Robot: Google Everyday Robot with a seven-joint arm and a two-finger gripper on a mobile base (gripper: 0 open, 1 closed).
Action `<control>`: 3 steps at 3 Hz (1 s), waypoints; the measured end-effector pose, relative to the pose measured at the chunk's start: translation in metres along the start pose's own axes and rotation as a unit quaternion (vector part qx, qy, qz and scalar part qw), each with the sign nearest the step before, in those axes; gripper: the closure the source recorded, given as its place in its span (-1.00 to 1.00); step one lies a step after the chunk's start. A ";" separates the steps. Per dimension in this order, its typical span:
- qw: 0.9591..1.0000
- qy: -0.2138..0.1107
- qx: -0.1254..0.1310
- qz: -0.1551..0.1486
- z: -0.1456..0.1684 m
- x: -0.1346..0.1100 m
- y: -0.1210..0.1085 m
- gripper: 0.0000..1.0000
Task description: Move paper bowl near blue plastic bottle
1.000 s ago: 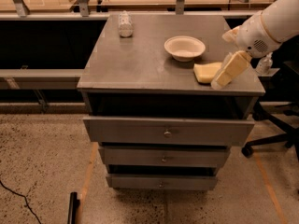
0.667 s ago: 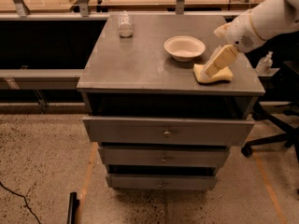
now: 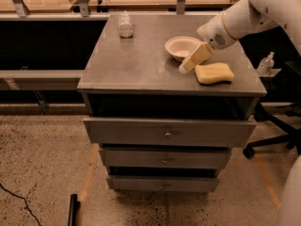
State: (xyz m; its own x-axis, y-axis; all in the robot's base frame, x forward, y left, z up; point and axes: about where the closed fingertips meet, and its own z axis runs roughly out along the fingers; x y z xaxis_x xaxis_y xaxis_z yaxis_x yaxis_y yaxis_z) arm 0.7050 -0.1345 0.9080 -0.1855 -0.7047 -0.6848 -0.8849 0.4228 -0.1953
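A shallow white paper bowl (image 3: 182, 45) sat toward the back right of a grey bench (image 3: 136, 65), well apart from the small pale blue plastic bottle (image 3: 125, 24) standing at the back left. The robot's gripper (image 3: 184, 68) slanted down across the bowl's front right rim, its tip near the bench top; the jaws were spread wide. A yellow sponge (image 3: 214, 73) lay just right of the gripper.

The grey cabinet top (image 3: 141, 65) carries a bottle (image 3: 125, 24) at back left, and a bowl (image 3: 182, 47) and sponge (image 3: 214, 73) at right (gripper (image 3: 186, 68) low between those two).
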 end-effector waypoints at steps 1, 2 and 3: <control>1.000 -0.015 0.000 -0.001 0.011 -0.006 0.001 -1.00; 0.999 -0.033 0.001 0.008 0.024 -0.013 -0.006 -1.00; 0.996 -0.067 -0.006 0.064 0.053 -0.001 -0.025 -0.84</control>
State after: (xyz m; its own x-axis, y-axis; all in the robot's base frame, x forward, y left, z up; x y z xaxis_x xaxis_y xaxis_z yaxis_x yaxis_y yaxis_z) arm 0.7497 -0.1143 0.8765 -0.2391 -0.5620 -0.7918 -0.8631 0.4966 -0.0919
